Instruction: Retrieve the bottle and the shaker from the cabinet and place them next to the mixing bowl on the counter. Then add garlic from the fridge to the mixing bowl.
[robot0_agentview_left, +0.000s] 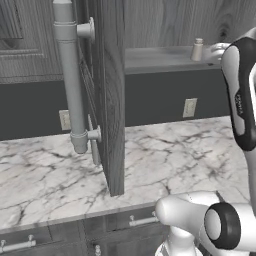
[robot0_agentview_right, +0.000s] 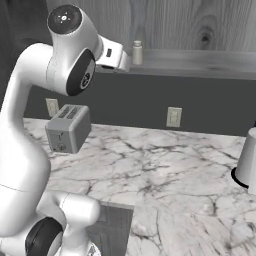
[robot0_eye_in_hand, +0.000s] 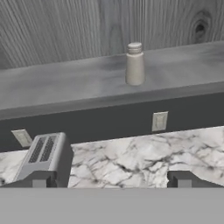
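A small beige shaker (robot0_eye_in_hand: 134, 64) stands upright on the open cabinet's grey shelf (robot0_eye_in_hand: 65, 83). It is also seen from the two sides as the shaker (robot0_agentview_left: 198, 50) and the shaker (robot0_agentview_right: 137, 52). My gripper (robot0_eye_in_hand: 111, 178) is held up level with the shelf and faces the shaker from a short distance. Its fingertips (robot0_eye_in_hand: 39, 179) stand wide apart, open, with nothing between them. The white hand (robot0_agentview_right: 114, 54) sits just left of the shaker in the right base view. The bottle, the mixing bowl, the garlic and the fridge are out of view.
The open cabinet door (robot0_agentview_left: 107, 100) with its long handle (robot0_agentview_left: 70, 75) juts out over the marble counter (robot0_agentview_left: 175, 155). A grey toaster (robot0_agentview_right: 67, 127) stands on the counter under the shelf. A grey rounded vessel (robot0_agentview_right: 247, 160) sits at the far right.
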